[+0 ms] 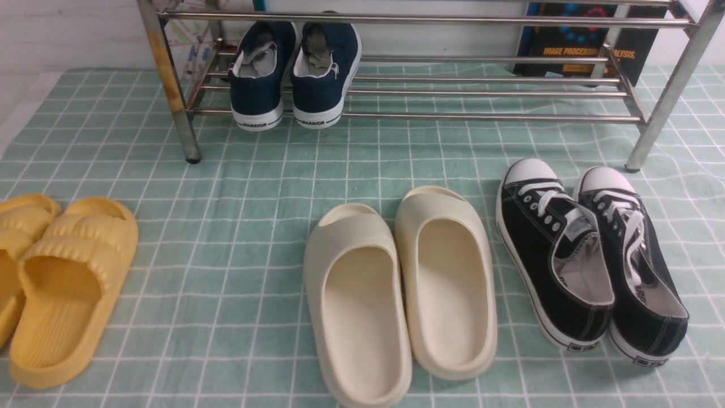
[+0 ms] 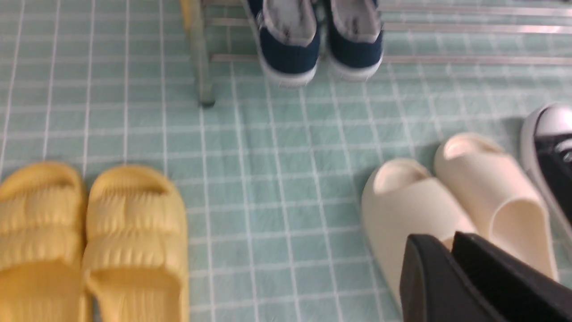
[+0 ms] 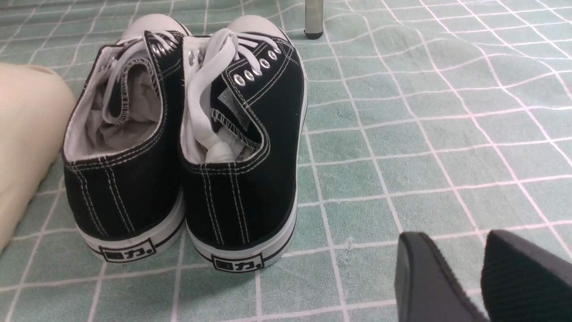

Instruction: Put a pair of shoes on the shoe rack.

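A: Where is the pair of shoes (image 1: pixel 294 73)?

B: On the lower shelf of the shoe rack (image 1: pixel 487 117), near its rust-stained leg (image 1: pixel 170 85). The two navy slip-ons stand side by side, touching, heels toward the camera, with "WARRIOR" readable on both white soles. The heels jut slightly past the front bar.

A: Is anything holding them?

B: No. Neither arm shows in the front view, and nothing touches them.

A: What lies near the rack?

B: In front of it, on the green checked cloth (image 1: pixel 238 238), three other pairs. The cream foam slides (image 1: pixel 396 294) sit in front of the rack's middle, touching each other. The black lace-up sneakers (image 1: pixel 589 260) with white toe caps lie in front of the rack's right leg (image 1: pixel 668 90). The yellow slides (image 1: pixel 56 283) lie well out from the rusty leg, on the left, partly cut off by the frame edge. Behind the rack stands a dark book or box (image 1: pixel 583 42) with printed lettering.

A: And the claws?

B: The left gripper (image 2: pixel 451 250) hangs over the cream slides with its black fingers close together, only a thin gap between them, and nothing in it. The right gripper (image 3: pixel 482 268) is above bare cloth beside the black sneakers, fingers parted, empty.
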### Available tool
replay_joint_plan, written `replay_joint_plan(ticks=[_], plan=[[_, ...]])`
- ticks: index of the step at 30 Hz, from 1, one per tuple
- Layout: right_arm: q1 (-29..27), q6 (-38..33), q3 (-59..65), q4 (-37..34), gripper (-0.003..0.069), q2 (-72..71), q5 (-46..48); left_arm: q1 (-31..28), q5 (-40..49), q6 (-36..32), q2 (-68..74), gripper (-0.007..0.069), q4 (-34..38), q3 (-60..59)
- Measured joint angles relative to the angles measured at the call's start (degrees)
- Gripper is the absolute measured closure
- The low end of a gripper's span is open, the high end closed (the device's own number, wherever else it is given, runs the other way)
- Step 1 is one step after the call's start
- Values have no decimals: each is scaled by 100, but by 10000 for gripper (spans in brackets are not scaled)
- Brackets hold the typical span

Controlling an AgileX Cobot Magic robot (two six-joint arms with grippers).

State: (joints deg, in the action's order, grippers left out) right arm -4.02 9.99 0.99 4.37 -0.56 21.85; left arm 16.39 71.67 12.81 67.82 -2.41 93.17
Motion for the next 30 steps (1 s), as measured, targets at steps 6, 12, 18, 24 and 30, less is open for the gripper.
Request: replay_joint_plan(ticks=[6,12,18,24,30], plan=[[0,0,0,0,419,0,0,0,-182,266,-1389,538,-344,-1789],[0,0,0,0,419,0,0,0,-271,371,-3027,536,-462,-3161],[0,0,0,0,419,0,0,0,-30,388,-4085,533,-214,-3844],[0,0,0,0,419,0,0,0,2,388,-4446,528,-97,-3948],[0,0,0,0,419,0,0,0,2,388,-4446,565,-303,-3987]])
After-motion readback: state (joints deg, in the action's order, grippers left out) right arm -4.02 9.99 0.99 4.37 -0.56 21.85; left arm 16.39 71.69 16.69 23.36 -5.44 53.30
